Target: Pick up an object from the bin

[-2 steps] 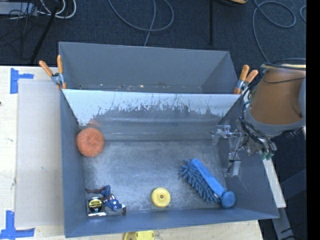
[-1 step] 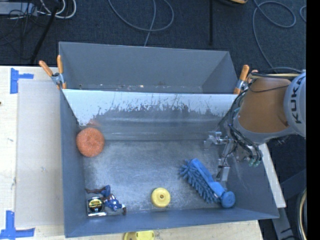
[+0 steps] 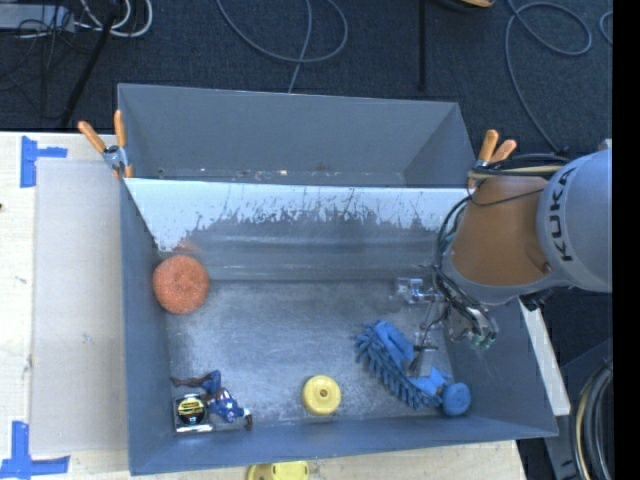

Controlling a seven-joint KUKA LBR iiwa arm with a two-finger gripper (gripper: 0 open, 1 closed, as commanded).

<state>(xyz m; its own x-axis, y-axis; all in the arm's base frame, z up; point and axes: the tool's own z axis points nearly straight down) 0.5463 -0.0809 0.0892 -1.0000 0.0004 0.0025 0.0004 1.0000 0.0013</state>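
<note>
While the arm (image 3: 575, 223) is reaching into the grey metal bin (image 3: 290, 148) from the right, its pale link is showing the black lettering "KUKA", running sideways. An orange-brown smooth cover (image 3: 500, 233) is wrapping the wrist, with thin cables hanging below it. The gripper (image 3: 427, 336) is hovering at the right of the floor, right above a blue plastic brush (image 3: 400, 363). Whether it is spread or pressed together I cannot tell. That brush is lying slantwise near the front right corner, bristles in a dense row, its handle ending in a round blue knob. At the left wall a rough, fuzzy orange scouring ball (image 3: 181, 284) is sitting alone. Along the front wall a round yellow disc (image 3: 321, 395) is lying flat, and in the front left corner a small yellow-and-black tape measure (image 3: 190, 409) is touching a blue toy-like piece (image 3: 222, 402); its label is too small to read.
</note>
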